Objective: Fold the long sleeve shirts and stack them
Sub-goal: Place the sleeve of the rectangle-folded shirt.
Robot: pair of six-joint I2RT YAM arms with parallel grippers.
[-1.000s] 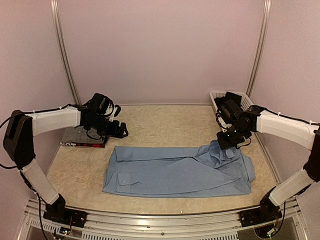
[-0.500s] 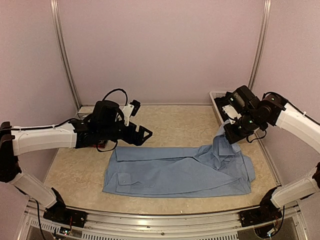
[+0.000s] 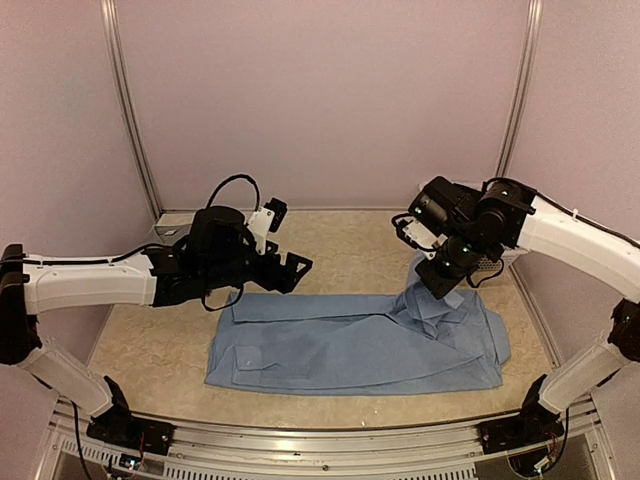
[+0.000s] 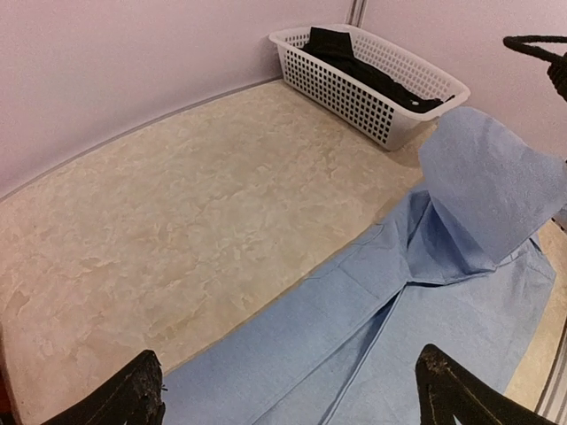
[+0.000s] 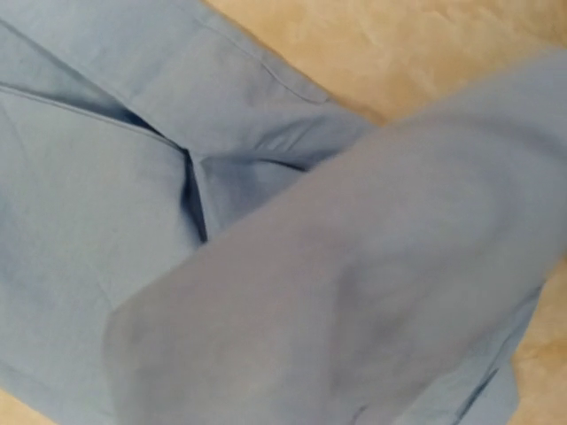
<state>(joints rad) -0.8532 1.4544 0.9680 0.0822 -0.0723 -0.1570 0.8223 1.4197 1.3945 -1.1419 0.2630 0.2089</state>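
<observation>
Plain light blue shirt [image 3: 350, 345]; beige mottled table [image 3: 340, 250]; white mesh basket [image 4: 347, 96] holding black cloth [image 4: 332, 44]

I count one light blue shirt [image 3: 340, 345], one white basket [image 4: 354, 99] far right with one dark garment [image 4: 341, 51] inside, one pile of folded clothing at the left, and two arms [image 3: 90, 280] [image 3: 570, 235].

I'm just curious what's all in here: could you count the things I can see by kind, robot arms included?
Robot arms: 2, left arm and right arm
Light blue shirt: 1
White mesh basket: 1
Dark cloth in the basket: 1
Pile of folded clothing: 1
Total: 6
</observation>
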